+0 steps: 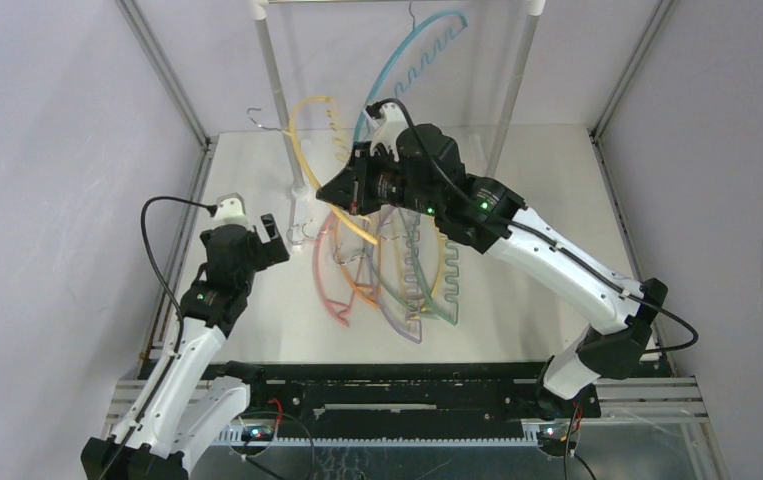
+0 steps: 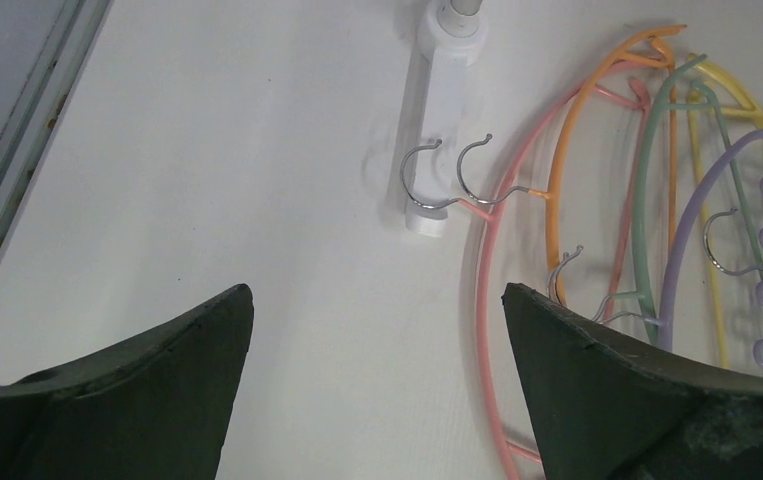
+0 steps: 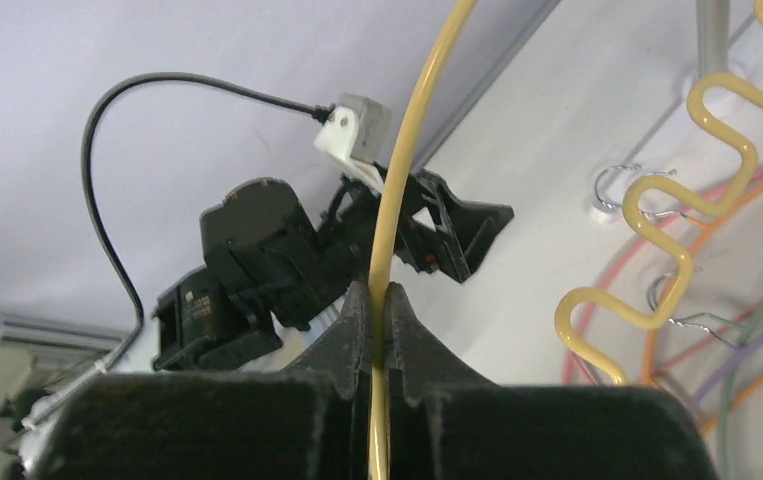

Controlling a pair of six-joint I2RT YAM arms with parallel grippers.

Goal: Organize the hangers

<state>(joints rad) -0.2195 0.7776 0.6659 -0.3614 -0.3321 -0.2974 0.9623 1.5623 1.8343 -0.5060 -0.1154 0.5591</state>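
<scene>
My right gripper is shut on the thin arc of a yellow hanger and holds it off the table beside the rail's left post; in the right wrist view the arc runs between the closed fingers, its wavy bar to the right. A teal hanger hangs on the rail. Pink, orange, lilac and green hangers lie piled on the table. My left gripper is open and empty, left of the pile, with the pink hanger by its right finger.
The white-and-metal rail frame stands at the back on two posts. Its left foot lies just ahead of my left gripper, with two metal hooks resting against it. Grey walls and metal frame bars enclose the table.
</scene>
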